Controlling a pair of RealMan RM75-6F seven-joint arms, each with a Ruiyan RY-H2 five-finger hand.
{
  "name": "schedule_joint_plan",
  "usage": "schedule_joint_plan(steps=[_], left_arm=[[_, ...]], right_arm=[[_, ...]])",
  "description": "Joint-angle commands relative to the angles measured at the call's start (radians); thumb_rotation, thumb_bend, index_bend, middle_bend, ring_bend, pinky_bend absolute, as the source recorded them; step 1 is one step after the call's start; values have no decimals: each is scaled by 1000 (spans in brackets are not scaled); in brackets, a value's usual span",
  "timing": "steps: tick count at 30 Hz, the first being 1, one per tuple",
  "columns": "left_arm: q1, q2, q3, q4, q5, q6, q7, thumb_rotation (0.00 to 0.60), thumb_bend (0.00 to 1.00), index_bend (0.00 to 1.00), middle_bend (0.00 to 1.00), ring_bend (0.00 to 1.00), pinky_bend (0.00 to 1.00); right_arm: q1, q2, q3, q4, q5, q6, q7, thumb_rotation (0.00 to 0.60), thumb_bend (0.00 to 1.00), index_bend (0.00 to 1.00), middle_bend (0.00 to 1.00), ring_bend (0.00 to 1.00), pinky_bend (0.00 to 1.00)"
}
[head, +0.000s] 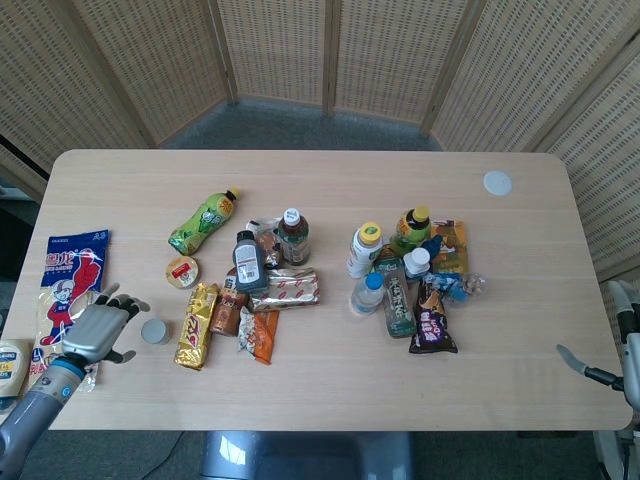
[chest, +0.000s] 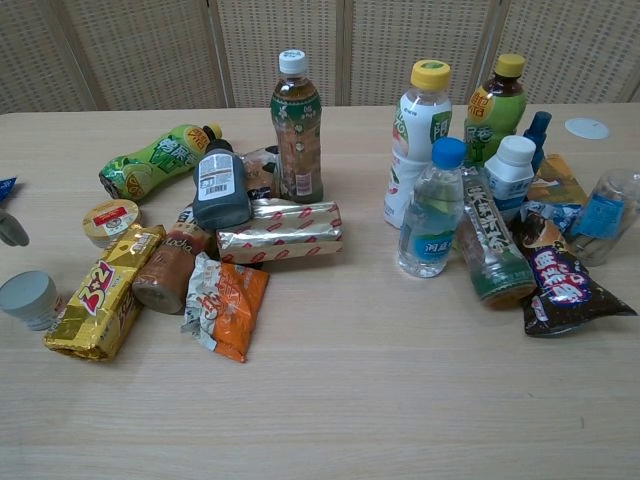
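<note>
- Near the left edge of the tabletop (head: 330, 385), the left hand (head: 97, 331) hovers with its fingers spread and nothing in them, partly over the lower end of a blue and red snack bag (head: 68, 285) that lies flat along that edge.
- Just beside the hand, toward the middle of the tabletop, stands a small grey cup (head: 154, 331); hand and cup are close but apart.
- Only the head view shows the whole left hand, the full snack bag and a pale pouch (head: 10, 362) at the front left corner; the chest view catches just a grey fingertip at its left border and a blue corner of the bag.
- Only the head view shows the right hand (head: 622, 365), off the right edge near the front corner; one thin finger points toward the tabletop, but I cannot tell whether the hand is spread or closed.
- The chest view shows the middle clutter more clearly: beyond the cup lie a gold snack bar (chest: 93, 305), a round lidded tub (chest: 110, 221) and a green bottle (chest: 159, 159) on its side.
- Farther right, a dark bottle (chest: 221, 187), a tall tea bottle (chest: 297, 127) and an orange packet (chest: 227, 306) crowd together.
- A second cluster of bottles, led by a yellow-capped bottle (chest: 420, 138), stands toward the right edge, well apart from both hands.
</note>
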Motion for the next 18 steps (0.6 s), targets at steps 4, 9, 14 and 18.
schedule_joint_plan(steps=[4,9,14,18], left_arm=[[-24,-29,2,19,-34,-27,34,600,238,249,273,191,0],[-40,-49,6,37,-59,-46,52,600,237,250,277,193,0],[-51,-73,7,67,-94,-59,68,600,237,259,287,210,0],[-63,-100,8,92,-120,-71,88,600,238,263,295,214,0]], right_arm=[[-11,5,0,3,5,12,8,263,147,0,0,0,0],[-19,7,1,8,7,20,14,263,147,0,0,0,0],[-25,8,1,10,10,25,20,261,147,0,0,0,0],[-32,12,0,9,13,29,23,262,146,0,0,0,0]])
